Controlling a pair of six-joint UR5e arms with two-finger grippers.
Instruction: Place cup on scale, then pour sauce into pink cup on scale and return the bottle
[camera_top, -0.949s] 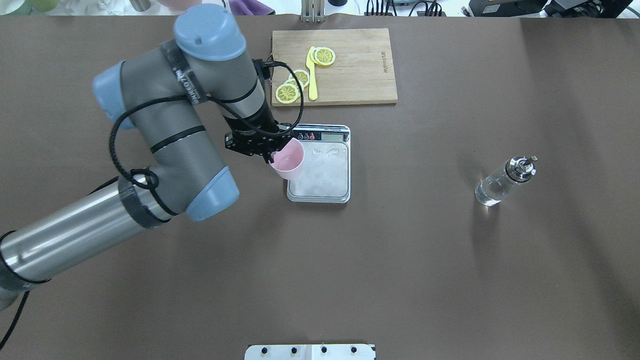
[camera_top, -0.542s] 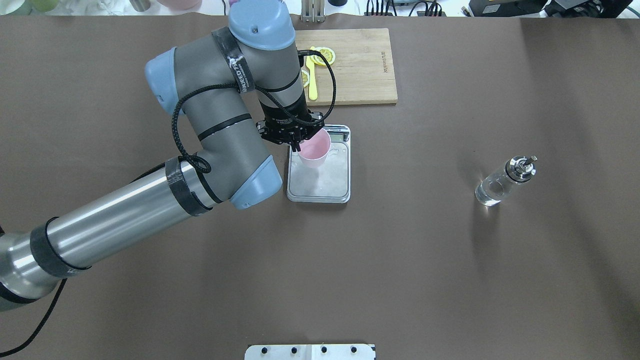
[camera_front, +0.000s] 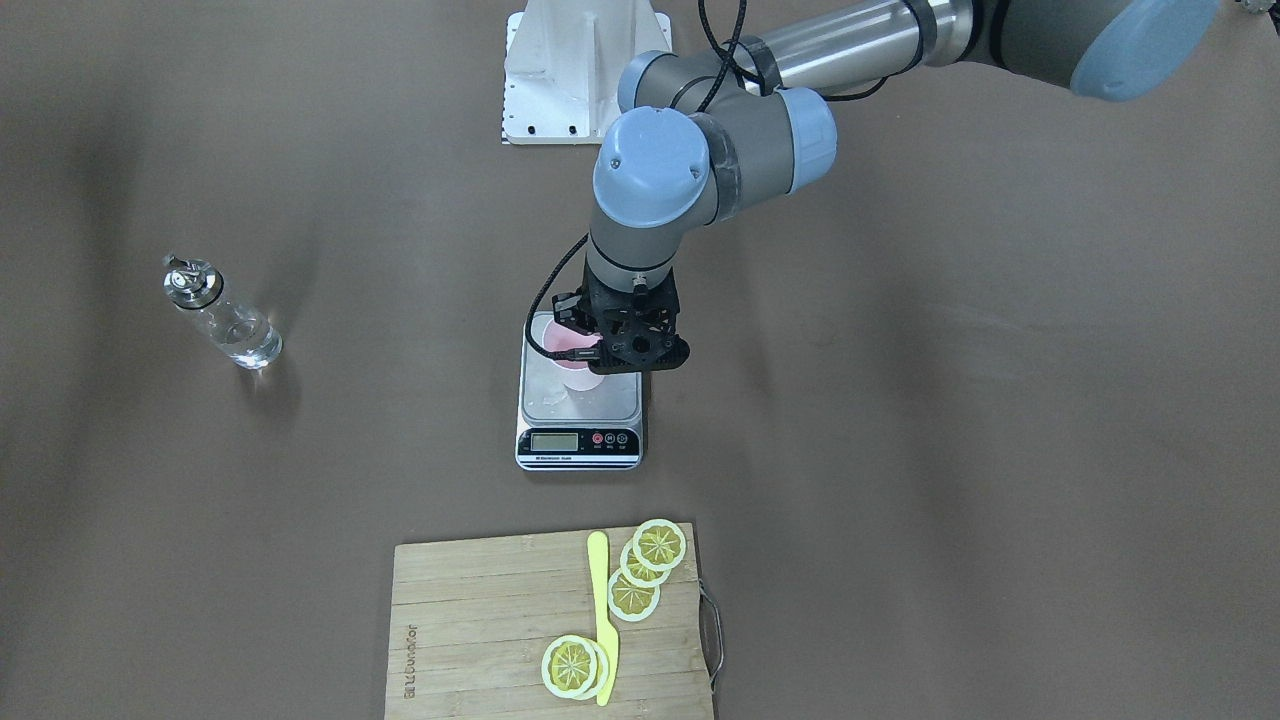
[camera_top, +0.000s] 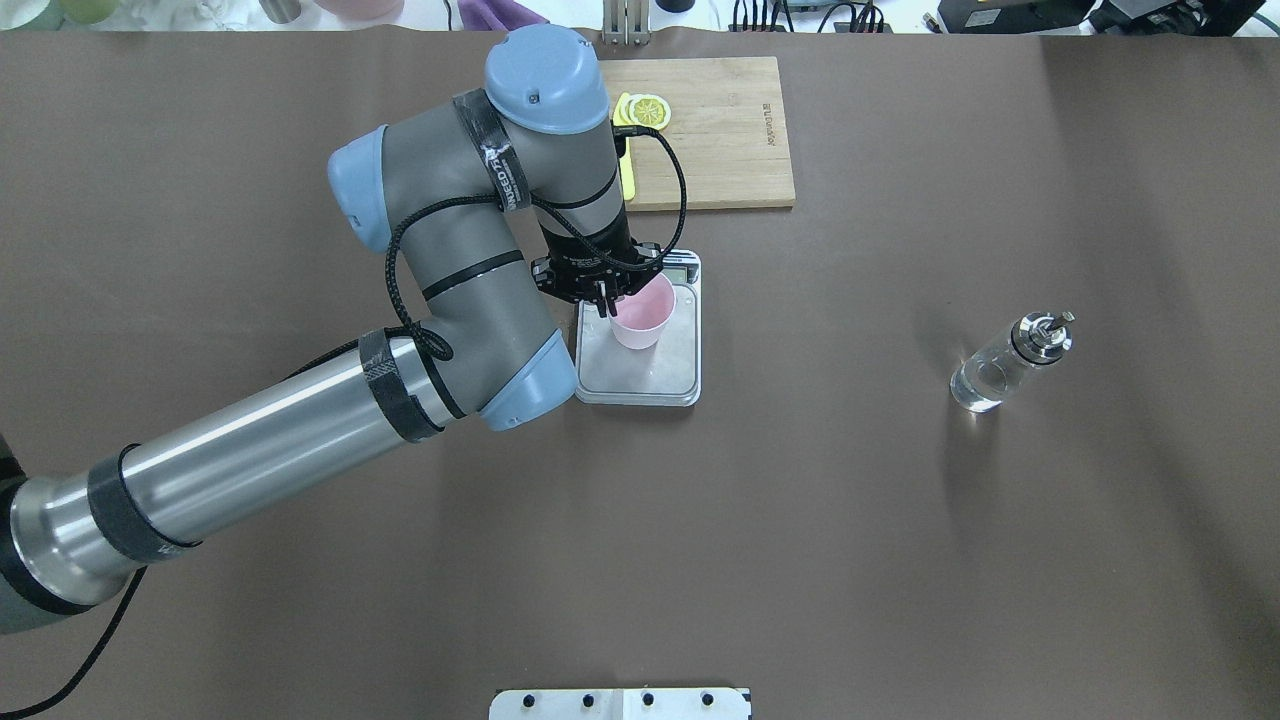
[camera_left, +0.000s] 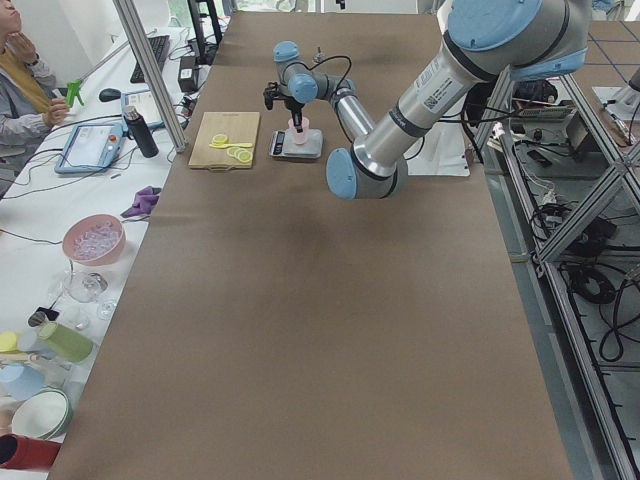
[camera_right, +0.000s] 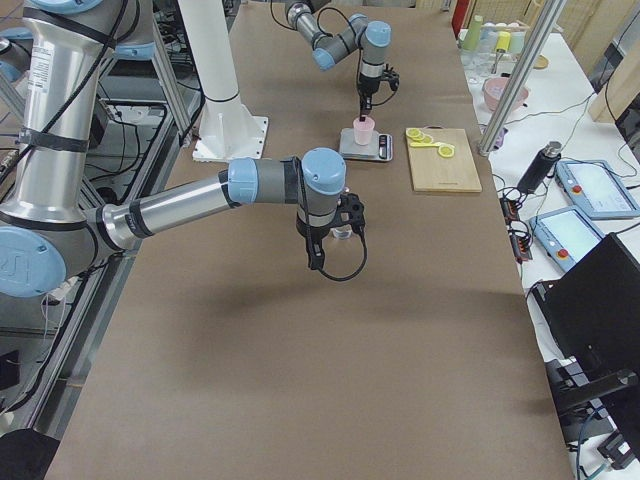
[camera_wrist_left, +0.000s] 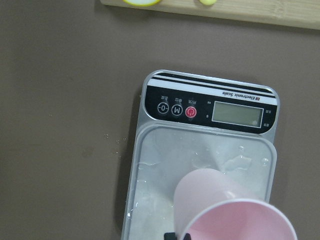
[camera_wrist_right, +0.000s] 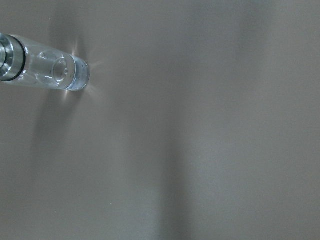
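Note:
My left gripper (camera_top: 606, 301) is shut on the near rim of the pink cup (camera_top: 640, 318), one finger inside it. It holds the cup upright over the steel platform of the scale (camera_top: 660, 378); whether the base touches the platform I cannot tell. The left wrist view shows the cup (camera_wrist_left: 220, 210) above the wet platform, with the scale's display strip (camera_wrist_left: 210, 107) beyond. The bottle (camera_top: 1005, 365) with clear sauce stands alone far to the right. My right gripper (camera_right: 330, 240) hangs near the bottle, seen only from the side; I cannot tell if it is open or shut.
A bamboo cutting board (camera_top: 720, 130) with lemon slices and a yellow knife lies just behind the scale. The robot's white base plate (camera_front: 580, 80) sits at the near table edge. A person (camera_left: 20, 70) sits beside the table's far left end.
The left arm carried the cup rightward, from the scale's left edge to over the platform's middle. The bottle has not moved.

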